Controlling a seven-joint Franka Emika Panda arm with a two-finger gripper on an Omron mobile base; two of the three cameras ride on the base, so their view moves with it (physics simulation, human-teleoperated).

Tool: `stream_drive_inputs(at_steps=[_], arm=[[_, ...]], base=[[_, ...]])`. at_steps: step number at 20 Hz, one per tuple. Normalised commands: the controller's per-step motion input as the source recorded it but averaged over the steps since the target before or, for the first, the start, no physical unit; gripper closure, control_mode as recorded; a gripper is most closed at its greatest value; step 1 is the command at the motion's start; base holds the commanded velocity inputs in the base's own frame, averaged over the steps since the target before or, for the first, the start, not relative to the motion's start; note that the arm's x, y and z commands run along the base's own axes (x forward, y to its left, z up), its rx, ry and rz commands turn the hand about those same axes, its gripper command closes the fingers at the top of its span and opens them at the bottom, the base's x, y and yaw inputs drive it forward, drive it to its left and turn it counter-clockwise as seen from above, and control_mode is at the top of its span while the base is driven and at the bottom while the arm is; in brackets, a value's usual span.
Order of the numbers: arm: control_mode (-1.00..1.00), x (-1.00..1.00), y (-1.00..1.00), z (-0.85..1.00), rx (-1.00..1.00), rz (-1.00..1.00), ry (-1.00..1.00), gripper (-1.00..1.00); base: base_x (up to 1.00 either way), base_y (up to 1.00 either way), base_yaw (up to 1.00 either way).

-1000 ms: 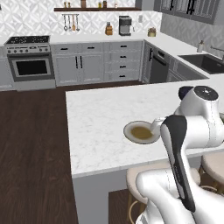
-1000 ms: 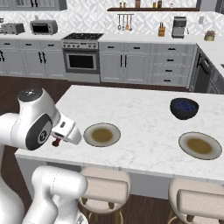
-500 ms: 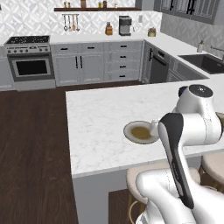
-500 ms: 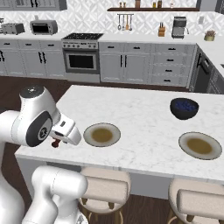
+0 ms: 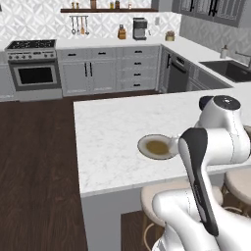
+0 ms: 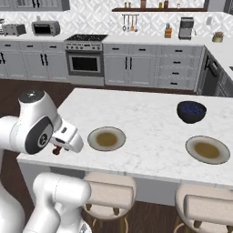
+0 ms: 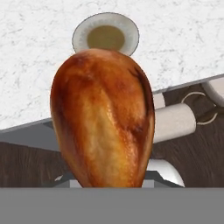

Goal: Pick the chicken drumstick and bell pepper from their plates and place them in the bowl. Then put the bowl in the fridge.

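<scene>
My gripper (image 6: 57,150) is shut on the chicken drumstick (image 7: 105,118), an orange-brown roasted piece that takes up the middle of the hand view and hides the fingertips. In the right base view the hand hangs just off the island counter's near left edge, with a bit of the drumstick (image 6: 56,150) showing under it. Two grey-tan plates lie bare on the counter: one (image 6: 106,139) just right of the hand, the other (image 6: 207,149) far right. The nearer plate (image 5: 156,146) also sits beside my arm in the left base view. The bell pepper and the fridge are out of view.
A dark blue glossy bowl (image 6: 191,111) stands on the white marble island (image 6: 145,113) behind the right plate. Padded stools (image 6: 109,189) line the island's near side below the hand. Dark wood floor, grey cabinets and an oven (image 6: 85,63) lie beyond.
The hand with the drumstick has drifted very slightly left and down at the counter's edge. Plates and blue bowl have not moved.
</scene>
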Motion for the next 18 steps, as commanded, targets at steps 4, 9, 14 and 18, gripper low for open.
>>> stream_drive_inputs(at_steps=[4, 9, 14, 18], arm=[[1.0, 0.0, 0.0, 0.0, 0.0, 0.0, 0.0, 1.0], [1.0, 0.0, 0.0, 0.0, 0.0, 0.0, 0.0, 1.0], [1.0, 0.0, 0.0, 0.0, 0.0, 0.0, 0.0, 1.0], [1.0, 0.0, 0.0, 0.0, 0.0, 0.0, 0.0, 1.0]], base=[[-0.58, -0.3, 0.0], [-0.3, -0.85, 0.02], [0.0, -1.0, 0.03], [0.0, -1.0, 0.0]])
